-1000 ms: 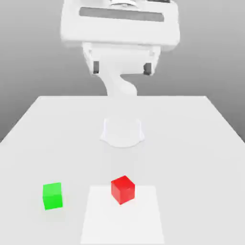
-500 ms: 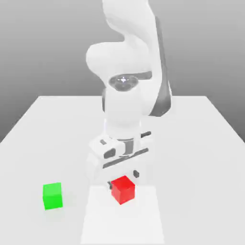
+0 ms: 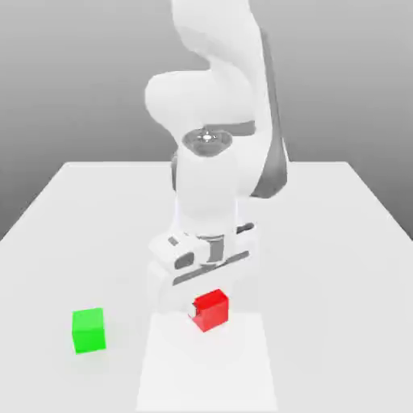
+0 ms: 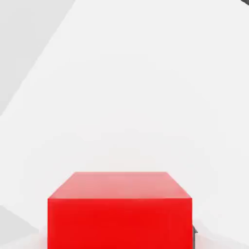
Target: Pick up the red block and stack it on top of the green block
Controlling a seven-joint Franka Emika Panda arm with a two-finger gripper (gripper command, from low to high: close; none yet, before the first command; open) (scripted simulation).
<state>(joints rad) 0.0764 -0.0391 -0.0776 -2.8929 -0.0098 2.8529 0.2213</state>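
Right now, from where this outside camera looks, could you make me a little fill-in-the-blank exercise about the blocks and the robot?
Seen in the exterior view, the green block lies to the ____ of the red block.
The gripper has its fingers closed on the block whose color is ____.
Counting both colors, the number of blocks in the scene is ____.
Each block has the shape of a ____.

Missing words: left; red; two; cube

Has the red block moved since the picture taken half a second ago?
Yes. In the exterior view, the red block has shifted slightly up the picture, towards the far edge of the white square.
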